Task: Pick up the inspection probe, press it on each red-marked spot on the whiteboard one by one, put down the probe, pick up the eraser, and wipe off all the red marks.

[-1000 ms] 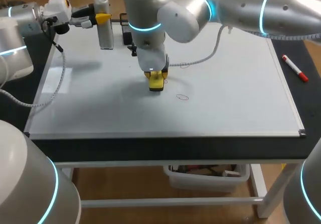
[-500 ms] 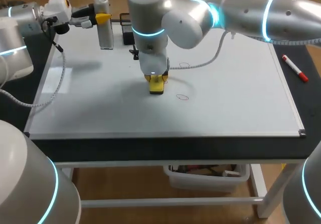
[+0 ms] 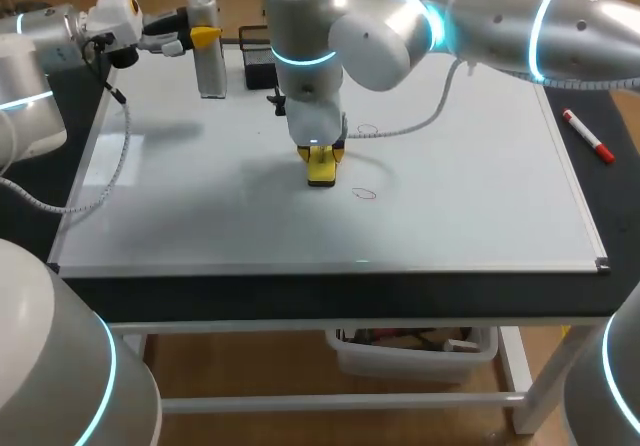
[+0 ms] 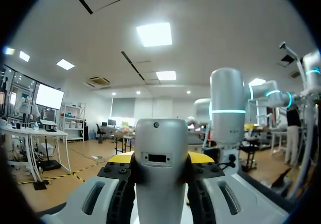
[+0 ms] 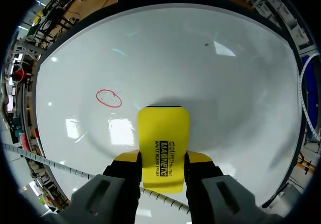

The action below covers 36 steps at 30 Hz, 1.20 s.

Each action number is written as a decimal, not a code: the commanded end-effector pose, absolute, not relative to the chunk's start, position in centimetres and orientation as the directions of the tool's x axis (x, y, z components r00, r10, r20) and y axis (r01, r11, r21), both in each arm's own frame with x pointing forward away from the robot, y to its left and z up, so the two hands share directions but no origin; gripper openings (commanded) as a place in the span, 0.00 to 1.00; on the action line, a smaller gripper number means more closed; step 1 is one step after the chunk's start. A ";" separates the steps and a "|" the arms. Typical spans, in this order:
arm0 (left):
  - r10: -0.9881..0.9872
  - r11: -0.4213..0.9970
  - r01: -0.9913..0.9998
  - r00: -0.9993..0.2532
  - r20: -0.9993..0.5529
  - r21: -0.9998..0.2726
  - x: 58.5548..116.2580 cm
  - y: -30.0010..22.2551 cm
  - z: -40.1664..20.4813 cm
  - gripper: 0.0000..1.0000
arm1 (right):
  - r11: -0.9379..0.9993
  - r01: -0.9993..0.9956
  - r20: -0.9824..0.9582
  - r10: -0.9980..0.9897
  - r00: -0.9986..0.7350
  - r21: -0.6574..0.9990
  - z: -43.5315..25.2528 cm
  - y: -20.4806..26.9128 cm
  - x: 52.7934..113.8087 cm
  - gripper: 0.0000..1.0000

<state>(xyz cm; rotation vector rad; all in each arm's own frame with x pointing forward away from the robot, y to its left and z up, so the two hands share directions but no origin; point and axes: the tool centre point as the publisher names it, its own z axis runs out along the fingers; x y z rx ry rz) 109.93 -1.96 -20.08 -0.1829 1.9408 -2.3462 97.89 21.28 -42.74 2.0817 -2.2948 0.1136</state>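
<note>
My right gripper points down at the middle of the whiteboard, shut on the yellow eraser, whose lower end meets the board. In the right wrist view the eraser sits between the fingers of that gripper, and a red circle mark lies just ahead and to one side. That mark is right of the eraser, and another red mark lies behind it. At the back left corner my left gripper is shut on the upright grey probe, which shows in the lower middle of the left wrist view.
A red marker pen lies on the black table right of the board. A black holder stands at the board's back edge beside the probe. My right arm's grey cable hangs over the board's back half.
My right gripper has slid the eraser a little to the right, closer to the near red mark. The left arm and probe have not moved.
</note>
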 end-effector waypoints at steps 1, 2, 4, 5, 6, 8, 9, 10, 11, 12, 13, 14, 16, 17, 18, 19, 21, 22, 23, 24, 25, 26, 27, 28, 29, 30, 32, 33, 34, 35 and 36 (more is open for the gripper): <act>-0.144 -0.189 -0.005 -0.989 0.032 -0.982 110.0 -2.0 -20.1 0.00 | 0.101 -0.994 0.083 -0.991 -0.103 -0.028 -43.2 20.5 98.0 0.00; -0.144 -0.189 -0.005 -0.989 0.032 -0.982 110.0 -2.0 -20.1 0.00 | 0.105 -0.994 0.085 -0.991 -0.108 -0.029 -43.2 20.4 98.0 0.00; -0.144 -0.189 -0.005 -0.989 0.032 -0.982 110.0 -2.0 -20.1 0.00 | 0.109 -0.994 0.087 -0.990 -0.111 -0.030 -43.1 20.2 98.0 0.00; -0.144 -0.189 -0.005 -0.989 0.032 -0.982 110.0 -2.0 -20.1 0.00 | 0.111 -0.993 0.087 -0.990 -0.113 -0.031 -43.0 20.1 98.0 0.00; -0.144 -0.189 -0.005 -0.989 0.032 -0.982 110.0 -2.0 -20.1 0.00 | 0.112 -0.993 0.089 -0.989 -0.115 -0.033 -43.0 20.0 98.1 0.00; -0.144 -0.189 -0.005 -0.989 0.032 -0.982 110.0 -2.0 -20.1 0.00 | 0.115 -0.993 0.091 -0.989 -0.117 -0.035 -42.9 19.8 98.1 0.00; -0.144 -0.189 -0.005 -0.989 0.032 -0.982 110.0 -2.0 -20.1 0.00 | 0.115 -0.993 0.091 -0.989 -0.118 -0.035 -42.8 19.7 98.2 0.00; -0.144 -0.189 -0.005 -0.989 0.032 -0.982 110.0 -2.0 -20.1 0.00 | 0.116 -0.993 0.091 -0.989 -0.119 -0.036 -42.6 19.7 98.2 0.00; -0.144 -0.189 -0.005 -0.989 0.032 -0.982 110.0 -2.0 -20.1 0.00 | 0.118 -0.992 0.090 -0.989 -0.121 -0.040 -42.4 19.6 98.3 0.00; -0.144 -0.189 -0.005 -0.989 0.032 -0.982 110.0 -2.0 -20.1 0.00 | 0.119 -0.992 0.088 -0.989 -0.122 -0.041 -42.1 19.6 98.4 0.00; -0.144 -0.189 -0.005 -0.989 0.032 -0.982 110.0 -2.0 -20.1 0.00 | 0.123 -0.992 0.091 -0.988 -0.124 -0.025 -41.7 19.5 98.5 0.00; -0.144 -0.189 -0.005 -0.989 0.032 -0.982 110.0 -2.0 -20.1 0.00 | 0.125 -0.992 0.088 -0.988 -0.127 -0.024 -41.3 19.4 98.8 0.00; -0.144 -0.189 -0.005 -0.989 0.032 -0.982 110.0 -2.0 -20.1 0.00 | 0.131 -0.991 0.086 -0.987 -0.133 -0.026 -40.3 19.2 99.2 0.00; -0.144 -0.189 -0.005 -0.989 0.032 -0.982 110.0 -2.0 -20.1 0.00 | 0.134 -0.991 0.091 -0.987 -0.136 -0.030 -39.8 19.0 99.4 0.00; -0.144 -0.189 -0.005 -0.989 0.032 -0.982 110.0 -2.0 -20.1 0.00 | 0.142 -0.989 0.080 -0.986 -0.145 -0.043 -39.3 18.8 99.7 0.00; -0.144 -0.189 -0.005 -0.989 0.032 -0.982 110.0 -2.0 -20.1 0.00 | 0.148 -0.988 0.080 -0.985 -0.152 -0.054 -38.8 18.5 100.0 0.00; -0.144 -0.189 -0.005 -0.989 0.032 -0.982 110.0 -2.0 -20.1 0.00 | 0.159 -0.985 0.073 -0.984 -0.164 -0.070 -38.0 18.0 100.5 0.00; -0.144 -0.189 -0.005 -0.989 0.032 -0.982 110.0 -2.0 -20.1 0.00 | 0.163 -0.983 0.073 -0.983 -0.169 -0.080 -37.7 17.7 100.7 0.00; -0.144 -0.189 -0.005 -0.989 0.032 -0.982 110.0 -2.0 -20.1 0.00 | 0.169 -0.982 0.072 -0.982 -0.176 -0.087 -37.5 17.4 100.9 0.00; -0.144 -0.189 -0.005 -0.989 0.032 -0.982 110.0 -2.0 -20.1 0.00 | 0.178 -0.980 0.072 -0.980 -0.185 -0.092 -37.3 17.1 101.1 0.00; -0.144 -0.189 -0.005 -0.989 0.032 -0.982 110.0 -2.0 -20.1 0.00 | 0.183 -0.978 0.072 -0.979 -0.190 -0.097 -37.1 16.8 101.3 0.00; -0.144 -0.189 -0.005 -0.989 0.032 -0.982 110.0 -2.0 -20.1 0.00 | 0.189 -0.977 0.072 -0.978 -0.197 -0.101 -36.9 16.5 101.3 0.00; -0.144 -0.189 -0.005 -0.989 0.032 -0.982 110.0 -2.0 -20.1 0.00 | 0.198 -0.975 0.070 -0.976 -0.206 -0.103 -36.8 16.2 101.4 0.00; -0.144 -0.189 -0.005 -0.989 0.032 -0.982 110.0 -2.0 -20.1 0.00 | 0.204 -0.973 0.072 -0.975 -0.212 -0.109 -36.7 15.9 101.5 0.00; -0.144 -0.189 -0.005 -0.989 0.032 -0.982 110.0 -2.0 -20.1 0.00 | 0.210 -0.971 0.070 -0.973 -0.219 -0.110 -36.6 15.7 101.5 0.00; -0.144 -0.189 -0.005 -0.989 0.032 -0.982 110.0 -2.0 -20.1 0.00 | 0.215 -0.970 0.070 -0.972 -0.223 -0.111 -36.5 15.6 101.5 0.00; -0.144 -0.189 -0.005 -0.989 0.032 -0.982 110.0 -2.0 -20.1 0.00 | 0.217 -0.970 0.071 -0.972 -0.225 -0.113 -36.5 15.6 101.4 0.00; -0.144 -0.189 -0.005 -0.989 0.032 -0.982 110.0 -2.0 -20.1 0.00 | 0.215 -0.970 0.073 -0.972 -0.224 -0.112 -36.6 15.8 101.2 0.00; -0.144 -0.189 -0.005 -0.989 0.032 -0.982 110.0 -2.0 -20.1 0.00 | 0.208 -0.972 0.075 -0.973 -0.217 -0.110 -36.8 16.0 101.0 0.00; -0.144 -0.189 -0.005 -0.989 0.032 -0.982 110.0 -2.0 -20.1 0.00 | 0.204 -0.973 0.076 -0.974 -0.213 -0.107 -37.0 16.3 100.9 0.00; -0.144 -0.189 -0.005 -0.989 0.032 -0.982 110.0 -2.0 -20.1 0.00 | 0.197 -0.975 0.075 -0.976 -0.205 -0.104 -37.2 16.7 100.7 0.00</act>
